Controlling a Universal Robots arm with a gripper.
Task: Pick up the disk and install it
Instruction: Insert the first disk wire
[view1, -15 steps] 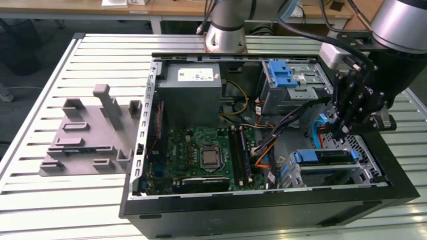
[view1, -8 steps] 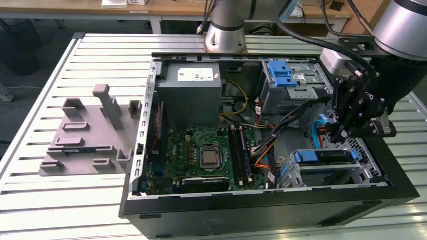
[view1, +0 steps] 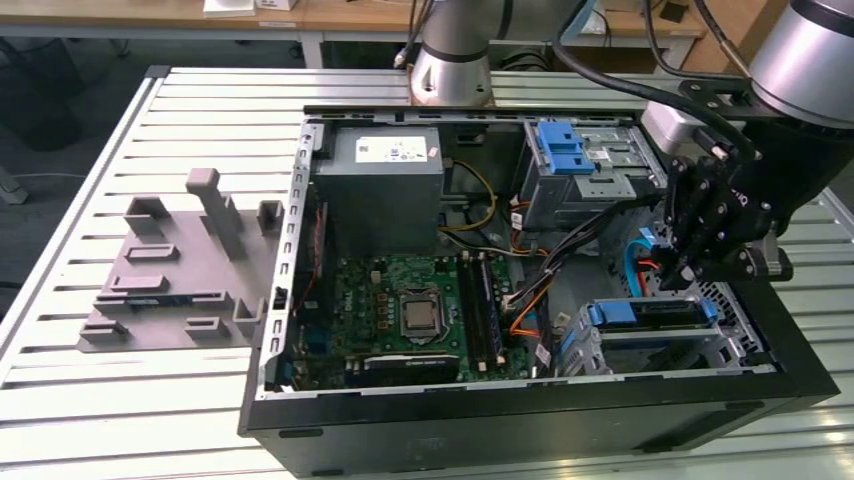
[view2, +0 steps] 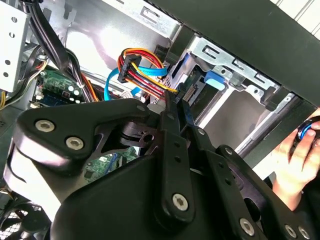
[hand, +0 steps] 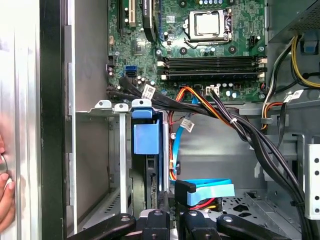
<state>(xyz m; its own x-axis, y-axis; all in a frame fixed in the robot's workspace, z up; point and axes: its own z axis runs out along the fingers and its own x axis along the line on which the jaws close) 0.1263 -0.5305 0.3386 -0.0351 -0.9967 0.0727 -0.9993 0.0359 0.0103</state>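
Tool (view2: 175, 107) fingers together; disk (hand: 146, 145) seated in bay; second wrist view adds hand (view2: 300, 157).

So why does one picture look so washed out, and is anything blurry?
In the second wrist view, glare whitens the bare metal wall of the case, and the gripper, close to the lens, looks soft. In the first wrist view, light is even and the motherboard is crisp. In the exterior view, the case's front panel lies in shadow.
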